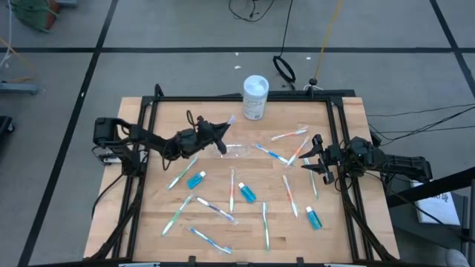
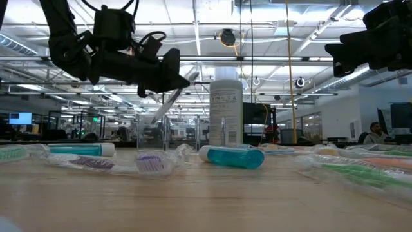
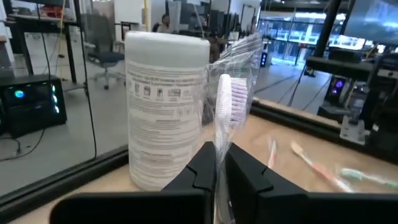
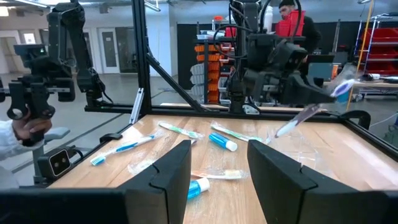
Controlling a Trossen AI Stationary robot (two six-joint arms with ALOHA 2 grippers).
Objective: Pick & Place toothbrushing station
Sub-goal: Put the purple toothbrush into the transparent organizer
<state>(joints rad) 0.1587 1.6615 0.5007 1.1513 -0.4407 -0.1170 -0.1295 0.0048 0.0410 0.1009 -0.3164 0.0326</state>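
A wrapped toothbrush [image 3: 227,102] is pinched between the pressed-together fingers of the left claw [image 1: 220,138], held clear of the desk [image 1: 341,237] with its bristled head up and forward. In the low view the brush slants down toward the clear cup [image 2: 153,135], so the lift is judged to serve a drop into that cup. In the high view the cup [image 1: 236,150] is seen just beside the left claw, near the middle of the desk. The white container [image 1: 255,96] stands at the far edge, close behind the held brush, and could be knocked if the brush is swung far forward.

The right claw [image 1: 318,157] is held spread and empty above the right side of the desk, apparently waiting; its gap is seen wide in its own wrist view. Several toothbrushes lie beneath and beside it.

The rest of the station is scattered flat: wrapped toothbrushes across the near and right parts, and three blue toothpaste tubes, one [image 1: 197,179] near the left claw, one [image 1: 246,193] at centre, one [image 1: 314,218] toward the right. A black frame [image 1: 148,119] runs along the desk's edges, limiting low sideways sweeps. Open room is left between the two arms, around the cup.
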